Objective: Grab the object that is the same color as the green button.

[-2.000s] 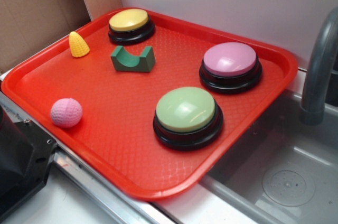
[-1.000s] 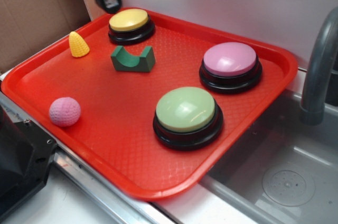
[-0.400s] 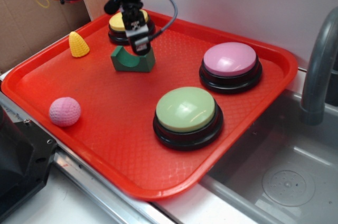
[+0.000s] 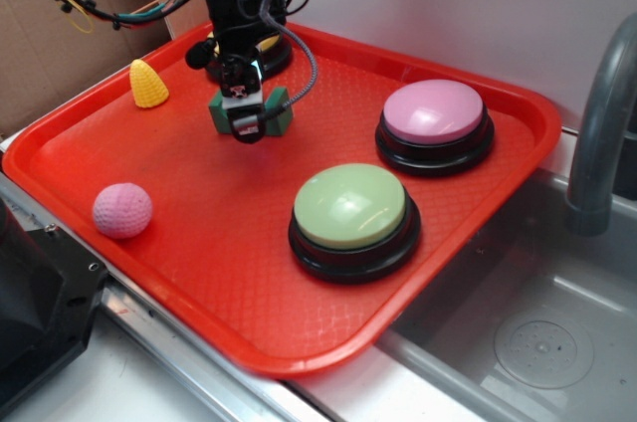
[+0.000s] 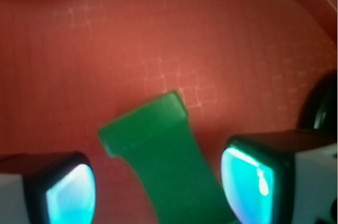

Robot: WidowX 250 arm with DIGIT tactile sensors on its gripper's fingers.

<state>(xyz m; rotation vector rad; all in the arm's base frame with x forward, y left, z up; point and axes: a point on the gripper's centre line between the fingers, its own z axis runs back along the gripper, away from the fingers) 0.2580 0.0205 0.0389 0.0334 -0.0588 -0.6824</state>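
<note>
The dark green notched block [image 4: 279, 106] sits on the red tray [image 4: 199, 233], mostly covered by my gripper [image 4: 246, 118], which hangs directly over it. In the wrist view the green block [image 5: 163, 155] lies between my two glowing fingertips, with gaps of tray showing on both sides; the gripper [image 5: 158, 187] is open around it. The pale green domed button [image 4: 350, 208] on its black base stands nearer the tray's front right, well apart from the block.
A yellow cone [image 4: 147, 84] and a pink ball [image 4: 122, 210] lie on the tray's left side. The pink button [image 4: 434, 115] is at the right, the yellow button [image 4: 264, 49] behind the arm. A sink [image 4: 528, 342] and grey faucet [image 4: 602, 123] border the right.
The arm came in from the top left, moved over the tray and dropped down onto the green block. The block and other objects have stayed in place.
</note>
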